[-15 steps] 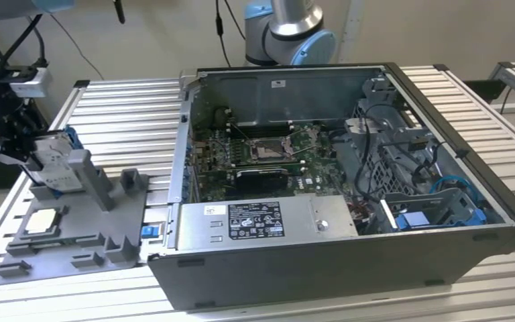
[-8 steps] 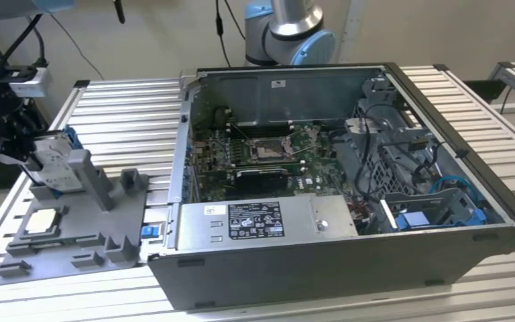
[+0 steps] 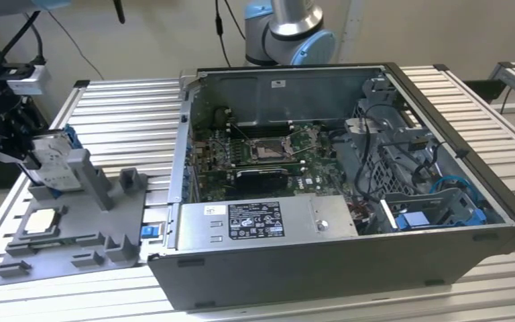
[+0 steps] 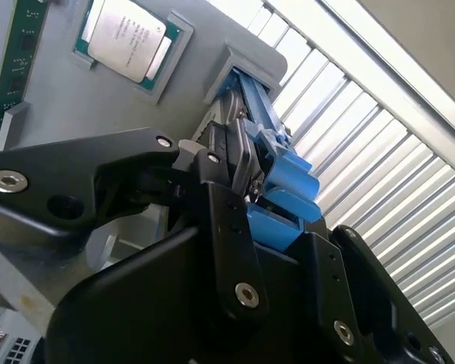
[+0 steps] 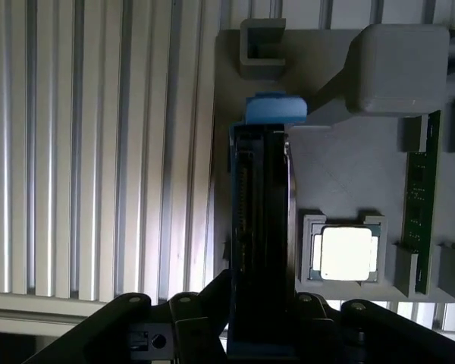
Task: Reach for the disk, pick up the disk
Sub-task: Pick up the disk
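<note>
The disk (image 3: 53, 159) stands on edge in a slot of the grey fixture tray (image 3: 96, 231) at the exterior view's left, its blue frame showing along the edges. My gripper (image 3: 23, 149) sits at its upper end, coming from the exterior view's left. In the first wrist view the disk (image 5: 262, 220) runs edge-on between the black fingers, and its blue tab sticks up clear of the fixture. In the second wrist view the gripper (image 4: 250, 178) has a finger pad (image 4: 231, 163) pressed on the disk's (image 4: 284, 178) metal face. The gripper is shut on the disk, which sits in its slot.
A small square silver chip (image 5: 347, 254) lies in a pocket of the fixture beside the disk, and a green memory stick (image 5: 421, 197) stands close by. The open computer case (image 3: 472, 201) with its grey metal box (image 3: 267, 221) lies at the exterior view's right on the slatted table (image 3: 123, 107).
</note>
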You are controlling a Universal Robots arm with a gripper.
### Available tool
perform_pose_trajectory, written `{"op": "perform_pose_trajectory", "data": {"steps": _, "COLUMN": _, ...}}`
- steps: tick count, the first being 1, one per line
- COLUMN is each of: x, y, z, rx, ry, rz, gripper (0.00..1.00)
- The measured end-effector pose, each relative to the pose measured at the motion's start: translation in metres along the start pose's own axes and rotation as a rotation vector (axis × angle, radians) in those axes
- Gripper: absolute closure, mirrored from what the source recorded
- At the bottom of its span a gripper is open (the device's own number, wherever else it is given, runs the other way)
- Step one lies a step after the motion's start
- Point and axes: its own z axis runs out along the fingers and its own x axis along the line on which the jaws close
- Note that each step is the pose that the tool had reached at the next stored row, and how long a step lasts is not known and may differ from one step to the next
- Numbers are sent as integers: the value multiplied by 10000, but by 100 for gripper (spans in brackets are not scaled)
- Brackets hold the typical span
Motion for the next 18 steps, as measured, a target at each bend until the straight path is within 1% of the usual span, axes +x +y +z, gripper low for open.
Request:
{"op": "perform_pose_trajectory", "data": {"steps": 2, "x": 0, "y": 0, "z": 0, "rx": -1, "ry": 0, "rz": 1, "gripper": 100}}
{"op": "perform_pose_trajectory", "data": {"steps": 4, "x": 1, "y": -4, "z": -22, "rx": 1, "ry": -2, "rz": 3, "gripper": 100}}
{"op": "perform_pose_trajectory", "data": {"steps": 6, "x": 1, "y": -11, "z": -32, "rx": -16, "ry": -2, "rz": 1, "gripper": 100}}
{"op": "perform_pose_trajectory", "data": {"steps": 7, "x": 2, "y": -13, "z": -46, "rx": -20, "ry": -8, "rz": 1, "gripper": 100}}
{"op": "perform_pose_trajectory", "data": {"steps": 9, "x": 3, "y": -17, "z": -77, "rx": -40, "ry": -59, "rz": 4, "gripper": 100}}
{"op": "perform_pose_trajectory", "data": {"steps": 12, "x": 3, "y": -24, "z": -123, "rx": -104, "ry": -49, "rz": -1, "gripper": 100}}
{"op": "perform_pose_trajectory", "data": {"steps": 16, "x": 5, "y": -27, "z": -187, "rx": -133, "ry": -57, "rz": 0, "gripper": 100}}
{"op": "perform_pose_trajectory", "data": {"steps": 18, "x": 7, "y": -28, "z": -234, "rx": -152, "ry": -59, "rz": -1, "gripper": 100}}
